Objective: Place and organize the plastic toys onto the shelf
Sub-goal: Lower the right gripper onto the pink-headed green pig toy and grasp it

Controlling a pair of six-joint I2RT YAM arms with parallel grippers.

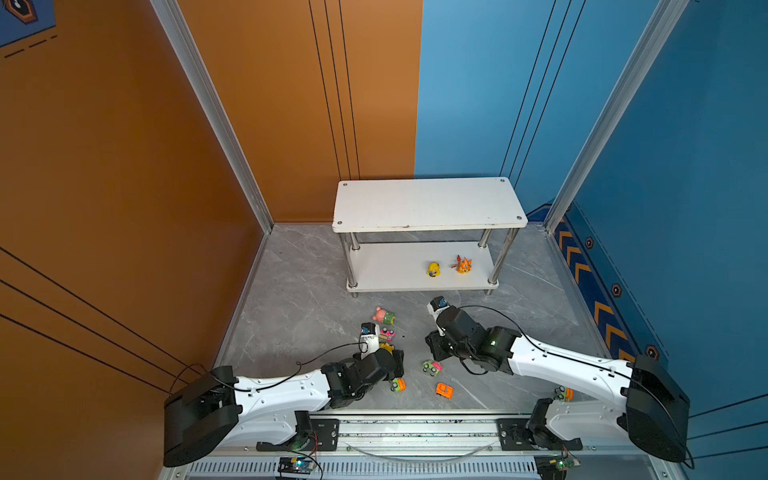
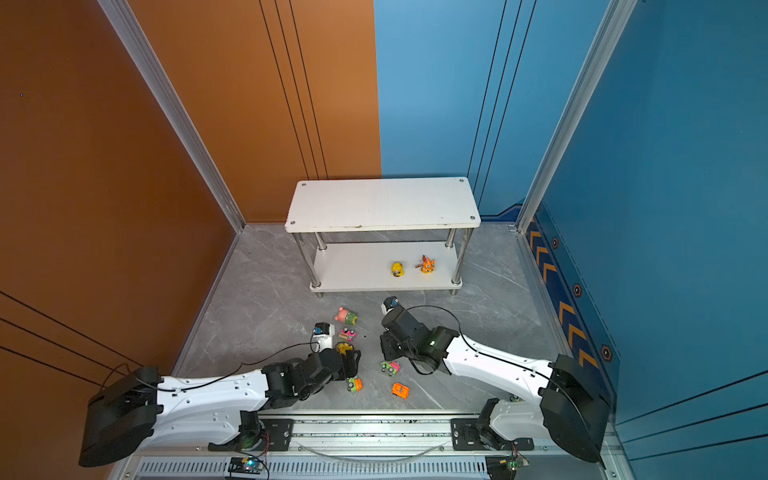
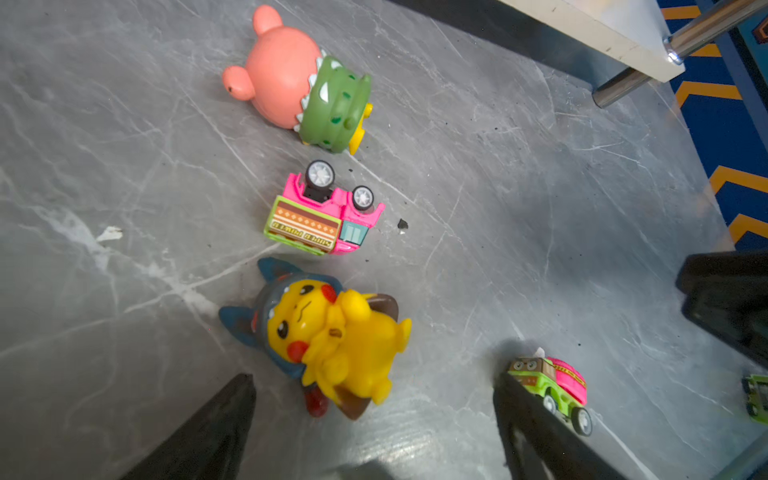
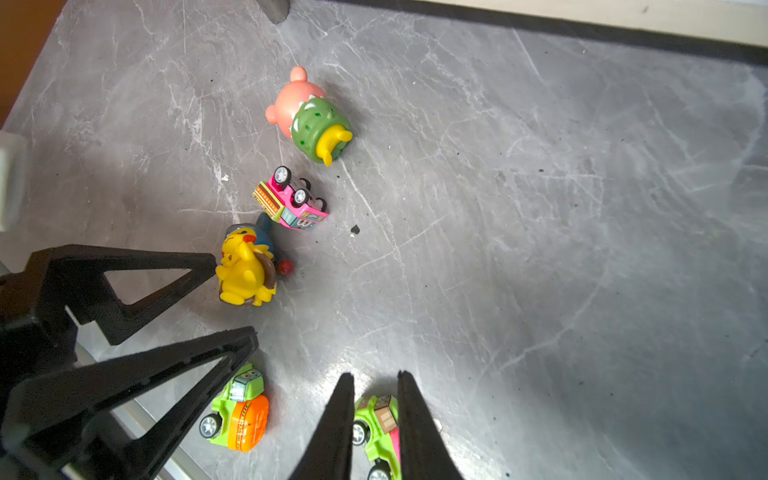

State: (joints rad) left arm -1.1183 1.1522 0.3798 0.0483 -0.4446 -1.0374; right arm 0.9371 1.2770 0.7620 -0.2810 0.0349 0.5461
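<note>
Two figurines, a yellow duck (image 1: pixel 433 269) and an orange creature (image 1: pixel 462 264), were seen standing on the lower board of the shelf (image 1: pixel 424 203). The other plastic toys lay scattered on the grey surface (image 1: pixel 299 299) in front of it. The left end effector (image 3: pixel 374 377) was spread wide over a yellow figurine (image 3: pixel 332 340) lying on its side; whether a finger touched it could not be told. The right end effector (image 4: pixel 372 374) was only narrowly parted above a green-and-pink car (image 4: pixel 376 424), and no grip on it could be made out. The toys were judged light, hard and glossy, and so likely to skid or squirt out under an off-centre squeeze. The cars would also be expected to roll on their wheels. A hold across the flat flanks of a car body was thought safest. The figurine was best taken across its rounded torso, clear of ears and tail. The pink car (image 3: pixel 324 212), lying on its side, would need righting.
</note>
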